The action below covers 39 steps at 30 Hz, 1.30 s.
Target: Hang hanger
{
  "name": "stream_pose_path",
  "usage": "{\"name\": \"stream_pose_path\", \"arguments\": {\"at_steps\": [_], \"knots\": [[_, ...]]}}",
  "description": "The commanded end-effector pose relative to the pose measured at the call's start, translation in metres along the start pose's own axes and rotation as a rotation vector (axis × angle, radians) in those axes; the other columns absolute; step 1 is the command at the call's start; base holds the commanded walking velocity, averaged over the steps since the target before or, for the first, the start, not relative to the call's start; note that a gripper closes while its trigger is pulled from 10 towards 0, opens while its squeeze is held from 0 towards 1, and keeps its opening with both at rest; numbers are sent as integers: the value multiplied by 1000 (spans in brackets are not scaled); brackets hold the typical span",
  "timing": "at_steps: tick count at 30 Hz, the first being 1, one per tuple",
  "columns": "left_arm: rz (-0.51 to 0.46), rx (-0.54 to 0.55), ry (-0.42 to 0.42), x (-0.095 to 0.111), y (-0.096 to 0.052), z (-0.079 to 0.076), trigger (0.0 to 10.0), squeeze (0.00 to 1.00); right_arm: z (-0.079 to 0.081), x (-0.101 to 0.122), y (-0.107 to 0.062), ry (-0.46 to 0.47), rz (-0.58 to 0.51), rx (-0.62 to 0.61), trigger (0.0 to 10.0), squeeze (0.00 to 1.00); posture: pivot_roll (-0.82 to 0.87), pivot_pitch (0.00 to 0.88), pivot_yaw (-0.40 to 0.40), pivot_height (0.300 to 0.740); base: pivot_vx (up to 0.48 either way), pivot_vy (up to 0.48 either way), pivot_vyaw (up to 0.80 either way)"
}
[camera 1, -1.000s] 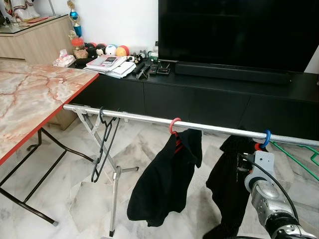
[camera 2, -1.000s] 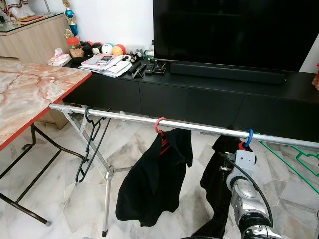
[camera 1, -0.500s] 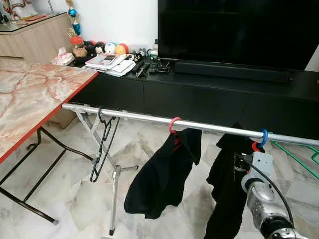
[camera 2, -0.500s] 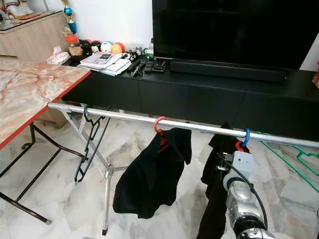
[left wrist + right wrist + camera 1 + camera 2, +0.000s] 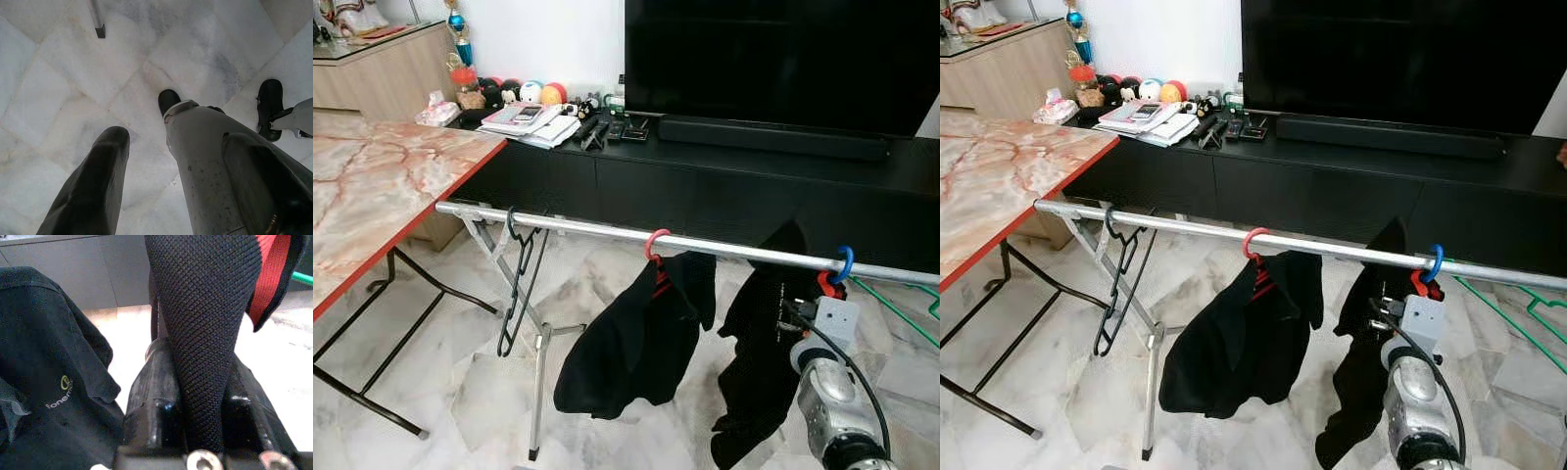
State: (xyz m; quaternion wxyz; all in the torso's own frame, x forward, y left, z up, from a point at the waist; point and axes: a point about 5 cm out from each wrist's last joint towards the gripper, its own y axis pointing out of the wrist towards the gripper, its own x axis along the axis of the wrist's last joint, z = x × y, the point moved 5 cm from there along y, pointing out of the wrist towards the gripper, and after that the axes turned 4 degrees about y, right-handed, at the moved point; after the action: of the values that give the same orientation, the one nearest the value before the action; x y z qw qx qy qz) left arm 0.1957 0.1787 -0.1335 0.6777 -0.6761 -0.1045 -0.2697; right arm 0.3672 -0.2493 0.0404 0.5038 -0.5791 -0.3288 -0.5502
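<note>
— Hanging where, the blue hanger (image 5: 843, 262)?

— Hooking over the silver rail (image 5: 578, 228) near its right end, carrying a black garment (image 5: 759, 343) with red trim — draping down just in front of the TV cabinet (image 5: 724, 196).

— And gripping it?

— Reaching up under that hook, right gripper (image 5: 195, 382), both black fingers (image 5: 151, 391) pressing tight on a fold of the black mesh cloth.

— Doing anything, the left gripper (image 5: 171, 161)?

— Hanging idle, pointing down at the marble floor (image 5: 58, 83), fingers standing well apart and clasping nothing.

— Sharing the rail?

— Dangling mid-rail, a pink hanger (image 5: 654, 245) bearing another black shirt (image 5: 631, 348); toward the left end, black empty hangers (image 5: 519, 284) — sitting just beside the marble table (image 5: 382, 186).
</note>
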Motion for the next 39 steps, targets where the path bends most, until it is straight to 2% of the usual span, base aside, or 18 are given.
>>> {"name": "stream_pose_path", "arguments": {"at_steps": [1,4,9,17,18,19,20,21,22,28,35,39], "knots": [[26,-4,10,-8,-1,0,10000,0,3,10,-1,-15,-60,18,0,0,68,29,2,740,0,0,0],[27,-7,11,-8,-1,-1,10000,0,0,-6,-10,-37,-36,21,0,0,69,23,-1,740,0,0,0],[27,-4,8,-9,-1,-1,10000,0,-4,-21,-20,-65,-15,26,0,0,66,18,-2,740,0,0,0],[27,0,3,-9,-1,0,10000,0,-2,-38,-31,-45,18,53,0,0,71,4,-3,740,0,0,0],[26,3,3,-9,-1,0,10000,0,-1,-45,-33,-53,46,72,1686,0,69,1,-2,740,0,0,0],[24,5,1,-9,-1,0,10000,0,0,-53,-35,-74,78,85,2627,0,69,1,-1,740,0,0,0],[23,7,-1,-9,-1,1,10000,0,0,-58,-37,-90,99,93,2627,0,69,1,-1,740,0,0,0],[22,9,-4,-9,-1,1,10000,0,0,-62,-38,-104,115,100,4745,0,73,0,1,740,0,0,0],[21,10,-5,-9,-1,1,10000,0,2,-69,-41,-117,140,129,10000,0,74,0,2,740,0,0,0],[22,12,-6,-9,-1,2,10000,0,3,-76,-47,-182,162,182,10000,0,75,0,3,740,0,0,0],[20,15,-25,-9,-1,3,10000,0,-1,-76,-46,-170,168,177,10000,0,74,9,1,740,0,0,0],[21,18,-41,-9,-1,3,10000,0,3,-74,-45,-170,157,183,10000,0,80,21,-1,740,0,0,0]]}}
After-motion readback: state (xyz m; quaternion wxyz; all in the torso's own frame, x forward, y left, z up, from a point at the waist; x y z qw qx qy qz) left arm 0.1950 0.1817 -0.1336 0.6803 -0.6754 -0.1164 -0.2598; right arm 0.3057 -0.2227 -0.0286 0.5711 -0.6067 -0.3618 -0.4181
